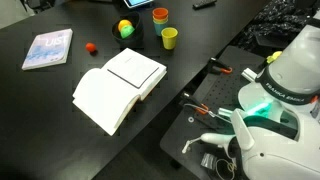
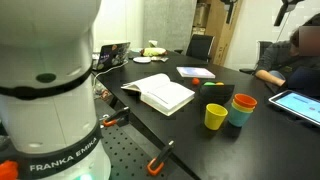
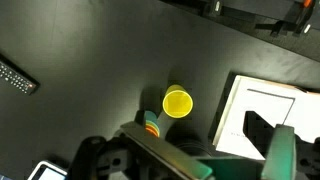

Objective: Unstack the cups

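In the wrist view the gripper (image 3: pixel 185 160) hangs high over the black table (image 3: pixel 90 45). Its jaws seem spread wide with nothing between them, though only their dark edges show at the bottom of the picture, so this is not certain. Just beyond it, half hidden by the gripper's body, sits the orange cup (image 3: pixel 150 124). An exterior view shows it nested in another cup, which sits in the blue cup (image 2: pixel 241 118), its rim standing proud. The yellow cup (image 3: pixel 178 102) stands upright on its own just beside that stack, so one cup looks already freed and lifting out the orange one is judged the step in hand.

To do it well, the arm should centre over the orange rim and come straight down. It should pinch only the orange wall above the next cup's rim, one finger inside and one outside. A slow, vertical lift suits best, since such light cups may cling and the one below could rise too. The approach should keep clear of the yellow cup, which would likely tip easily. Farther off lies the open white book (image 3: pixel 262 112), apart from the work.
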Available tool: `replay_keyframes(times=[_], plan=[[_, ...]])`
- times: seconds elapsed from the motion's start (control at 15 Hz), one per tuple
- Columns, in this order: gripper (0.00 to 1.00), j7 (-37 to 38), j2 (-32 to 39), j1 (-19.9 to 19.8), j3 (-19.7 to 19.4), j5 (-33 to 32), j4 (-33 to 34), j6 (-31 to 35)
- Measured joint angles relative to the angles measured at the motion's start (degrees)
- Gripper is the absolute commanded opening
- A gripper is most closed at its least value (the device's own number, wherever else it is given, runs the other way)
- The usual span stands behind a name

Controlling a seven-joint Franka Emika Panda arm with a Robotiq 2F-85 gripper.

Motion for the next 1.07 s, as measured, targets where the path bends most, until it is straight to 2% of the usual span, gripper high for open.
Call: replay_keyframes(times=[0.53, 0.73, 1.07], plan=[[1.0, 0.4, 0.1, 0.0, 0.1, 0.1, -0.2, 0.9], [1.0, 2.3, 1.6, 0.3, 1.2, 0.1, -3.4, 7.1], [1.0, 8.2, 10.2, 0.6, 5.9, -0.1, -8.2, 25.3]])
